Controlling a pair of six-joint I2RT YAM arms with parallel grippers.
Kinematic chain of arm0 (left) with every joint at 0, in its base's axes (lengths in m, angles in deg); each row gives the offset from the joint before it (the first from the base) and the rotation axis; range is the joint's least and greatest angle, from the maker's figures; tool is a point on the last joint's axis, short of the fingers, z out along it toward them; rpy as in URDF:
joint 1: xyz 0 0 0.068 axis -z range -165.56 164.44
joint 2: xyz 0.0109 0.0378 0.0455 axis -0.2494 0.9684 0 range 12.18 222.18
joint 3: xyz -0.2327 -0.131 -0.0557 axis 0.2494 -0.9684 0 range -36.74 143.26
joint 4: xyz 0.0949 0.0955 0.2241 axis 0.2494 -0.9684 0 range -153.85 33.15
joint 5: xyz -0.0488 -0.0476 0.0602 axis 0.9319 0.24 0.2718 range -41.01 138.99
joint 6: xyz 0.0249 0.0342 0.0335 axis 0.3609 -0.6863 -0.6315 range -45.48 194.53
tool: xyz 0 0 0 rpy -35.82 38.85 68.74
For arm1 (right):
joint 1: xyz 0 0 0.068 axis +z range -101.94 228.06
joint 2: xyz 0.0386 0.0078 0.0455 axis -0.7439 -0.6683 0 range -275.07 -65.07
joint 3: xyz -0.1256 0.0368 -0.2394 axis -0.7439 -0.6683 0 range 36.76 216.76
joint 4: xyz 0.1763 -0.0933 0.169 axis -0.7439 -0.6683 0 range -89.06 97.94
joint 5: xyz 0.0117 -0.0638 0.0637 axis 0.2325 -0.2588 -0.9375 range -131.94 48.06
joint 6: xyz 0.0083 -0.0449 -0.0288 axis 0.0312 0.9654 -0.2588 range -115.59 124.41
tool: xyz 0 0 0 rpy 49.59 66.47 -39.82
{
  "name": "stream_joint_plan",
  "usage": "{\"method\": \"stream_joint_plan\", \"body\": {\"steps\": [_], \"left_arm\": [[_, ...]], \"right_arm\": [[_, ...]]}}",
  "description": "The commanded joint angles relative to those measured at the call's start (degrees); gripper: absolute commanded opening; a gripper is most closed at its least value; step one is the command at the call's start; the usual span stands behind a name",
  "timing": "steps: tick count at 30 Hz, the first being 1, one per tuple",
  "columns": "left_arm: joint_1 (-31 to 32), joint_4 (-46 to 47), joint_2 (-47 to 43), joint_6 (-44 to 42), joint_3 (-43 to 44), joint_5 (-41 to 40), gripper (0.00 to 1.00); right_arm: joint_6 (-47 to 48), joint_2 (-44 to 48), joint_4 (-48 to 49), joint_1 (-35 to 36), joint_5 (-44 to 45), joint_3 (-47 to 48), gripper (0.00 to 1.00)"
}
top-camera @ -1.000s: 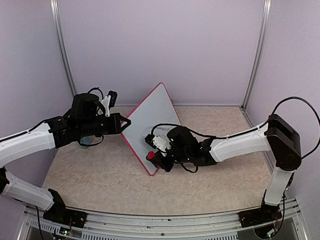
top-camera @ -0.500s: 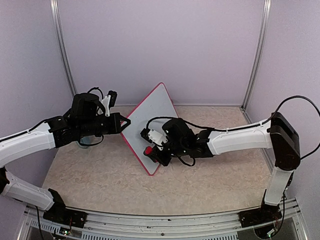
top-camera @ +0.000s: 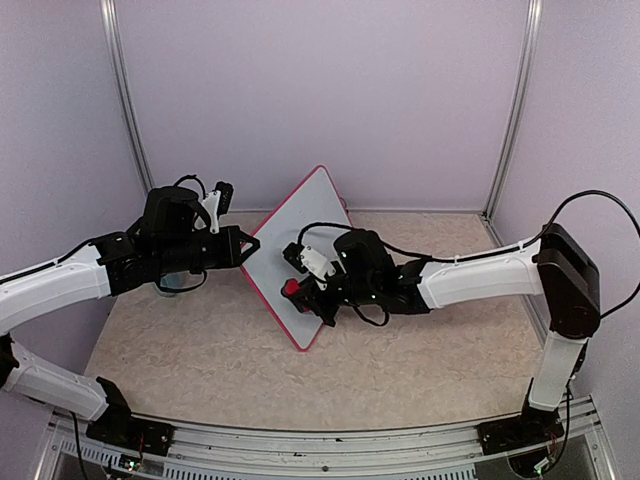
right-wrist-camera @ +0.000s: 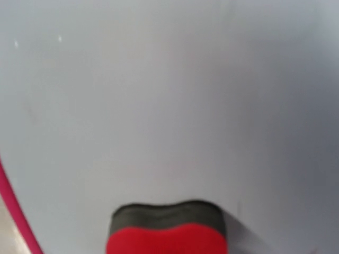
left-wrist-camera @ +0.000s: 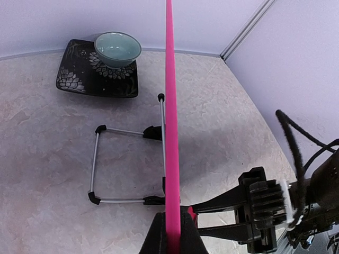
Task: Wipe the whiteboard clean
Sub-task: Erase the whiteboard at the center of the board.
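The whiteboard (top-camera: 312, 222), white with a pink-red frame, stands tilted on the table near the back wall. My left gripper (top-camera: 250, 243) is shut on its left frame edge; in the left wrist view the pink edge (left-wrist-camera: 169, 106) runs straight up from my left gripper (left-wrist-camera: 172, 233). My right gripper (top-camera: 299, 293) is shut on a small red eraser (top-camera: 290, 288) and presses it against the board's lower face. In the right wrist view the red eraser (right-wrist-camera: 167, 238), with its dark felt forward, lies against the blank board (right-wrist-camera: 169, 90). No writing shows there.
A teal bowl (left-wrist-camera: 117, 48) sits on a black patterned square plate (left-wrist-camera: 79, 79) behind the board. The board's wire stand (left-wrist-camera: 95, 164) with black feet rests on the beige table (top-camera: 200, 360). Purple walls close in the back and both sides.
My right gripper has carried the eraser up and to the left along the board, away from its lower corner. The left arm and the board have stayed still.
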Motion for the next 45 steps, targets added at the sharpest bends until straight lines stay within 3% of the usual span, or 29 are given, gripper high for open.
{"method": "stream_joint_plan", "body": {"steps": [1,9,25,38,45], "left_arm": [[1.66,-1.95,0.40,-1.20,-0.86,6.26,0.00],[1.58,-1.50,0.58,-1.04,-0.92,6.69,0.00],[1.66,-1.54,0.16,-0.67,-1.45,6.38,0.00],[1.43,-1.45,-0.18,-1.00,-1.91,6.38,0.00],[1.49,-0.75,0.41,-0.70,-1.91,7.07,0.00]], "right_arm": [[-3.04,-3.08,1.90,-1.67,-0.37,-7.82,0.01],[-3.75,-1.98,2.03,-1.97,-1.27,-8.44,0.01],[0.59,-1.60,-5.47,-1.95,1.62,9.50,0.02],[-4.05,-0.83,0.88,-2.12,1.34,-8.09,0.01],[-3.26,-0.68,-0.42,-2.36,0.90,-5.61,0.01]]}}
